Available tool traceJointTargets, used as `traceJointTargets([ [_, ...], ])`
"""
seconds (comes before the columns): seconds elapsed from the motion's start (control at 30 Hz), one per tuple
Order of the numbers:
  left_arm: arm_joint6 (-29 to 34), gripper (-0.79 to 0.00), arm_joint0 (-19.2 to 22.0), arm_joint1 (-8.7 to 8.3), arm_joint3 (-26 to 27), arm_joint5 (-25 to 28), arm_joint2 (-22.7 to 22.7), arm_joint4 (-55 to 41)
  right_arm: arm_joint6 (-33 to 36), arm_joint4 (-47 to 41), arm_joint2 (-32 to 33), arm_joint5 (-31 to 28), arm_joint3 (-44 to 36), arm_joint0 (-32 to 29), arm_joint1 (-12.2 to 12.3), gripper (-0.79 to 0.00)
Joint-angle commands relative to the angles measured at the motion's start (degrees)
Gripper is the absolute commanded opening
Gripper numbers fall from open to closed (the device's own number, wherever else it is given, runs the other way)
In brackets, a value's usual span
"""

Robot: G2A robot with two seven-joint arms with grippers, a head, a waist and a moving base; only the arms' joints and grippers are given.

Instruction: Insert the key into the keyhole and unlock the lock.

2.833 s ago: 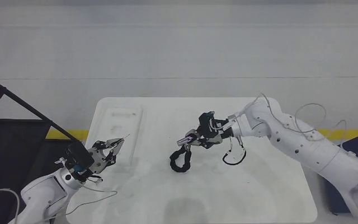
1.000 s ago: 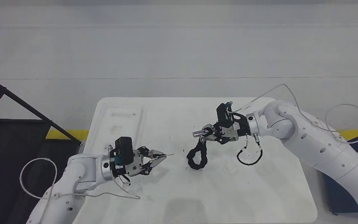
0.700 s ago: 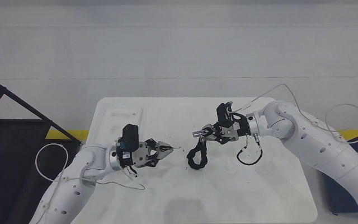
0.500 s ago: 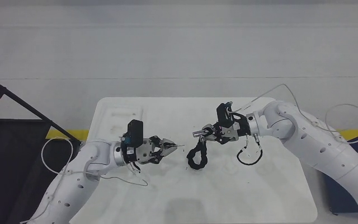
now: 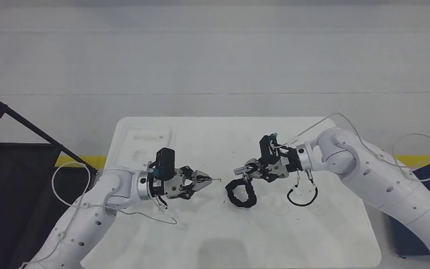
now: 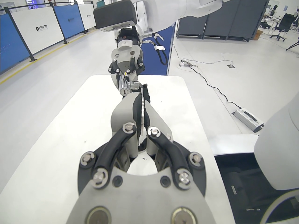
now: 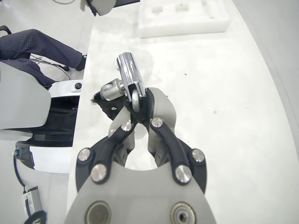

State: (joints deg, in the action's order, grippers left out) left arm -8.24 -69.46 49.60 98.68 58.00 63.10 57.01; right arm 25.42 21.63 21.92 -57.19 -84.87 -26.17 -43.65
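Observation:
My left gripper (image 6: 140, 114) is shut on the key (image 6: 142, 104), a thin metal blade pointing straight at the lock (image 6: 124, 87). In the top view the key (image 5: 213, 179) sticks out of the left gripper (image 5: 200, 179), with a short gap between its tip and the lock's chrome cylinder (image 5: 239, 170). My right gripper (image 7: 140, 108) is shut on the lock where the black cable joins the chrome cylinder (image 7: 129, 71). It holds the lock above the table middle, keyhole end facing the key. The lock's black cable loop (image 5: 240, 194) hangs below the right gripper (image 5: 252, 169).
A white foam tray (image 7: 182, 12) with small cut-outs lies at the table's far left corner (image 5: 149, 144). A black cable loop (image 5: 300, 195) hangs from the right arm's wrist over the white table (image 5: 302, 235).
My left arm has swung in from the table's left side toward the lock, bringing the key's tip close to the cylinder. The right gripper has shifted the lock slightly toward the front edge.

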Motion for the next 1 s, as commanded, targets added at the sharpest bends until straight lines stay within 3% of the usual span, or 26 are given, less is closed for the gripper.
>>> traceJointTargets([
  [0.0, -0.63, -0.785, 0.25, -0.35, -0.26, 0.0, -0.47, 0.25, 0.44, -0.39, 0.42, -0.81, -1.02, -0.46, 0.25, -0.785],
  [0.27, -3.56, -0.785, 1.01, -1.87, -0.95, 0.0, -1.53, 0.9, 1.75, -1.62, 2.24, -0.81, -4.43, -1.21, 0.8, -0.785],
  [0.67, -6.68, -0.785, 0.75, -3.41, -0.65, 0.0, -1.17, 2.24, 3.63, -1.69, 2.15, -0.81, -4.47, -0.17, -0.5, -0.785],
  [0.97, -10.45, -0.785, -6.28, -3.4, 3.17, -8.12, 2.17, 4.48, 3.63, -1.69, 2.15, -0.81, -4.47, -0.17, -0.5, -0.785],
])
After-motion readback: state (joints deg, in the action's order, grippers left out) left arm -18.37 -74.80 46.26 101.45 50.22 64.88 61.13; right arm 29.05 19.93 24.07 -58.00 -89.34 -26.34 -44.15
